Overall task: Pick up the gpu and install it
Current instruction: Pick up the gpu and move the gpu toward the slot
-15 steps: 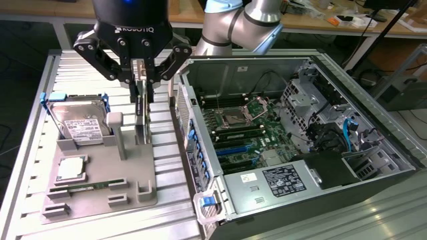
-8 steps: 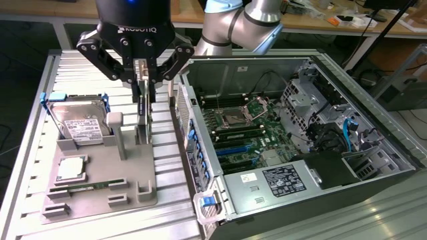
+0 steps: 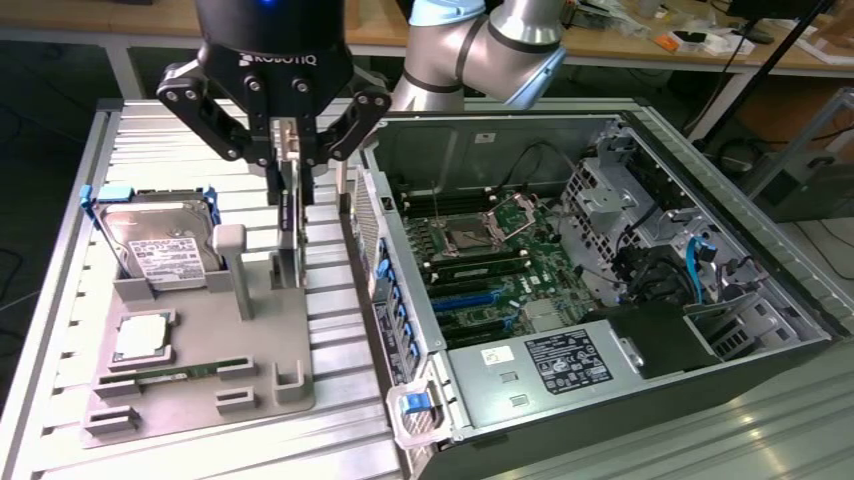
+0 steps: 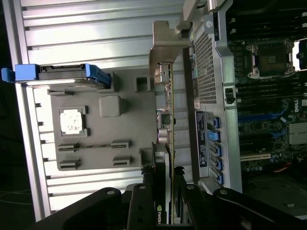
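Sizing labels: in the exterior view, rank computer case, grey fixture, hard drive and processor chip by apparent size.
Largest to smallest:
1. computer case
2. grey fixture
3. hard drive
4. processor chip

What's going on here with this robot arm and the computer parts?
The robot arm's gripper grips the gpu, a thin card standing on edge over the gray parts holder, beside the open computer case. Whether the card has left its slot in the holder is hard to tell. The hard drive sits in the holder. The card is not yet in the case.
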Robot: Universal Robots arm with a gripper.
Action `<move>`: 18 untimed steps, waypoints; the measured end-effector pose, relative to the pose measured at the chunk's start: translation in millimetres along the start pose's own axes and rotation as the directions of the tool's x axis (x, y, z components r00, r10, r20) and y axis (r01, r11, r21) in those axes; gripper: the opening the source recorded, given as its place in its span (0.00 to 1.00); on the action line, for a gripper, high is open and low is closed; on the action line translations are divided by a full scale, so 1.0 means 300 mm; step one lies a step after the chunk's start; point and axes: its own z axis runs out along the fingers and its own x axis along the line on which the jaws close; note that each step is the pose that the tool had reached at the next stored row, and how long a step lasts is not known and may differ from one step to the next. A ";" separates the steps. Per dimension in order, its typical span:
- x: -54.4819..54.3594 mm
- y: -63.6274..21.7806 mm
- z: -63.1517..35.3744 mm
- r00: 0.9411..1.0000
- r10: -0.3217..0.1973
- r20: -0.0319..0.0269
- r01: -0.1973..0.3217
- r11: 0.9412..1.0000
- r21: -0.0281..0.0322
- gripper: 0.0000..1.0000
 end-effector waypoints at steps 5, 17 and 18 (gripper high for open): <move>-0.004 0.000 0.000 1.000 0.000 0.000 0.000 1.000 0.000 0.27; -0.014 0.001 0.000 1.000 0.000 0.000 0.000 1.000 0.000 0.27; -0.015 0.001 0.000 1.000 0.000 0.000 0.000 1.000 0.000 0.27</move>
